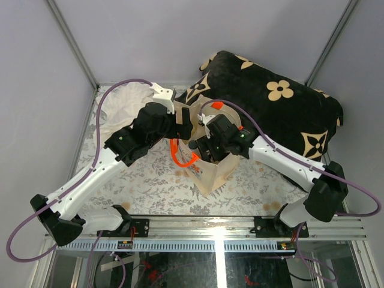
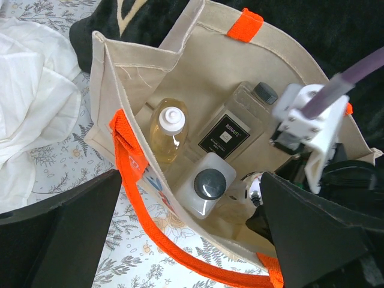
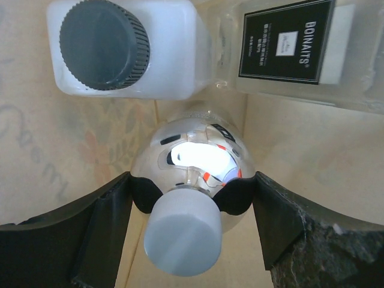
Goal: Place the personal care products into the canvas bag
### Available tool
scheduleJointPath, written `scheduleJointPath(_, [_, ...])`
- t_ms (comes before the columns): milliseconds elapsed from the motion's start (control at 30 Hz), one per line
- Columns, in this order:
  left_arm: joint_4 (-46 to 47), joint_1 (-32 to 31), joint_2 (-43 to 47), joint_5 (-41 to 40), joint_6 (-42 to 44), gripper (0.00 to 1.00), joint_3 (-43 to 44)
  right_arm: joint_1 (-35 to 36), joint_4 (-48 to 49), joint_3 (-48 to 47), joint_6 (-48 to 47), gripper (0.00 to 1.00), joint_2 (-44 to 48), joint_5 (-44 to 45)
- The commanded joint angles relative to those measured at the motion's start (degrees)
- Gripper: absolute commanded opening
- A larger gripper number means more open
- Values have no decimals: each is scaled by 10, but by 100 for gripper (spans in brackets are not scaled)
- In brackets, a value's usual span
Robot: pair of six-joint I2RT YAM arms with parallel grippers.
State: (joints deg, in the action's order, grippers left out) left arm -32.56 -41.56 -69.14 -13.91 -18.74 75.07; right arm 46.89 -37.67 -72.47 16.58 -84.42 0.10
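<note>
The canvas bag [image 2: 210, 66] stands open at mid-table, near orange handle drooping over its side; it also shows in the top view [image 1: 214, 175]. Inside lie the amber bottle with white cap [image 2: 167, 129], the clear tall bottle with black label [image 2: 231, 129] and the whitish bottle with dark cap [image 2: 207, 183]. My right gripper [image 3: 192, 189] reaches down into the bag and is shut on the squat round clear bottle [image 3: 195, 153], cap toward the camera, just above the bag floor. My left gripper [image 2: 192, 204] is open, its fingers wide apart over the bag's near rim and orange handle [image 2: 129, 174].
A black cushion with cream flowers [image 1: 270, 99] lies right behind the bag. A white cloth [image 1: 126, 105] is bunched at the back left. The right arm's wrist [image 2: 309, 123] hangs over the bag mouth. A flowered tablecloth [image 1: 150, 180] covers the table.
</note>
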Motion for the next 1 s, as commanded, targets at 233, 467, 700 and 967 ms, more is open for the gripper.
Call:
scheduleJointPath(233, [42, 13, 9, -7, 5, 100, 16, 28, -7, -7, -1, 85, 31, 34])
scheduleJointPath(467, [42, 22, 14, -18, 12, 100, 44, 28, -61, -117, -29, 100, 36, 80])
scheduleJointPath(700, [64, 29, 61, -99, 44, 100, 53, 27, -121, -253, -68, 99, 38, 222])
scheduleJointPath(967, [-42, 109, 53, -111, 0, 100, 79, -118, -125, -272, -65, 99, 30, 199])
